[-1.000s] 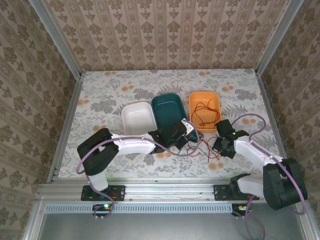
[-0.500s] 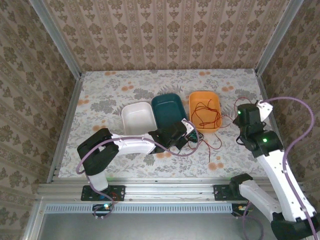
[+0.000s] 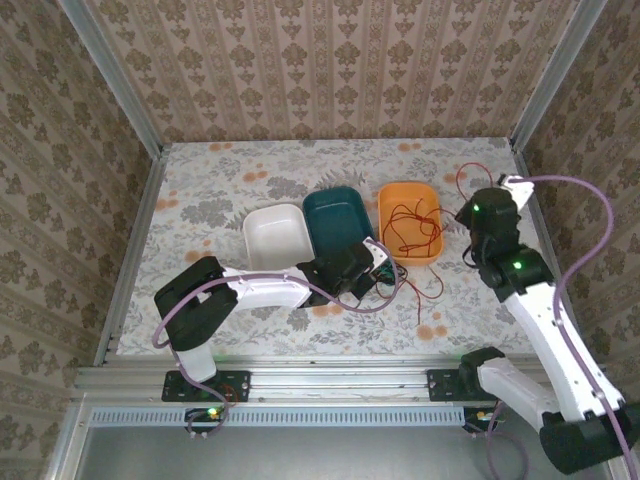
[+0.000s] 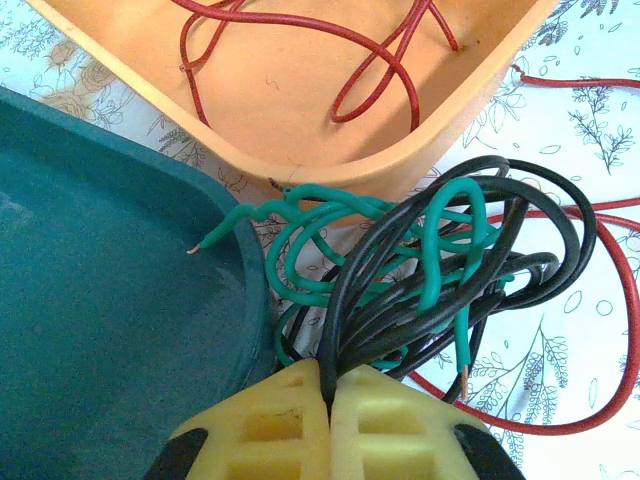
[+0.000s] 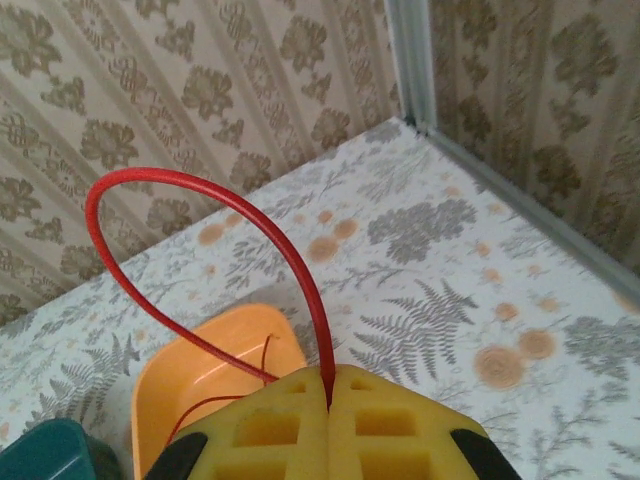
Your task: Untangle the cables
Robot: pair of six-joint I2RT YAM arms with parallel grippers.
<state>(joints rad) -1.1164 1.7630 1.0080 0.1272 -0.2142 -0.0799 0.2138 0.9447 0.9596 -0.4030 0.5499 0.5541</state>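
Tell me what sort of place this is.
Most likely a robot lab test cell: a floral tabletop boxed in by wallpapered panels on aluminium framing, the left arm and right arm bolted at its near edge, and plastic bins beside tangled cables.

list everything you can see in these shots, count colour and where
white bin: 1, white, mid table, leftmost of the row
teal bin: 1, dark teal, middle of the row
orange bin: 1, orange, right of the row
red cable: count unclear, red, partly in the orange bin, partly on the table
black cable: count unclear, black, looped on the table by the orange bin
green cable: at least 1, green, tangled in the black loops
table: 1, floral cloth
left gripper: 1, yellow fingers shut on black cable
right gripper: 1, yellow fingers shut on red cable
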